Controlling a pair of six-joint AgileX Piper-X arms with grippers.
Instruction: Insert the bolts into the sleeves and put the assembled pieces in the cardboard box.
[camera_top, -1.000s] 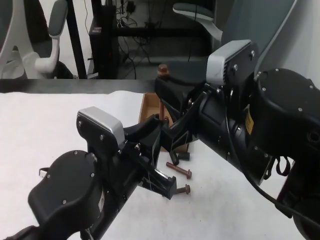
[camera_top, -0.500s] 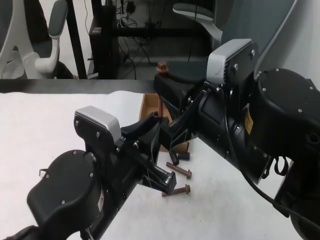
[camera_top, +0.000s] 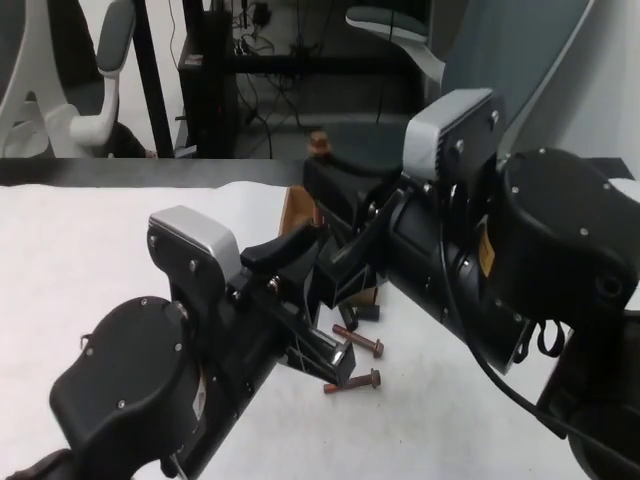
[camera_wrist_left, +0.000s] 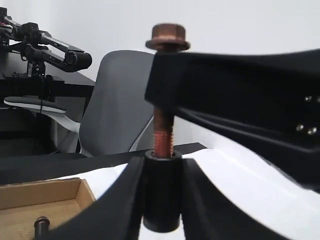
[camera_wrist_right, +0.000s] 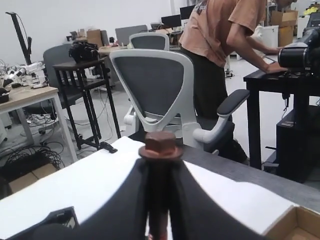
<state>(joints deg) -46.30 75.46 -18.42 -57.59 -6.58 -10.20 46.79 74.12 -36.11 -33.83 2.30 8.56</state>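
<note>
Left fingers (camera_wrist_left: 117, 202) are clamped tight on the sleeve (camera_wrist_left: 161, 190), holding it upright. Right fingers (camera_wrist_right: 125, 200) pinch the bolt (camera_wrist_right: 160, 146) just under its head, with its threaded tip sitting in the sleeve's mouth, near the cardboard box (camera_wrist_left: 45, 192). Two loose bolts (camera_top: 358, 342) lie on the worktop (camera_top: 100, 250).

White cloth-covered counter (camera_top: 80, 260): open brown cardboard box (camera_top: 293, 212) at far centre, one dark piece (camera_wrist_left: 41, 221) inside. Near the box, right pincer (camera_wrist_right: 160, 167) holds a copper-coloured flanged bolt (camera_wrist_left: 164, 100) upright, directly above the short black cylindrical sleeve (camera_wrist_left: 162, 200) clamped in the left pincer (camera_wrist_left: 162, 172), bolt tip meeting sleeve top. Nearer, on the counter: two small loose black sleeves (camera_top: 368, 313), then first loose copper bolt (camera_top: 358, 342), then second loose copper bolt (camera_top: 352, 383) nearest.
</note>
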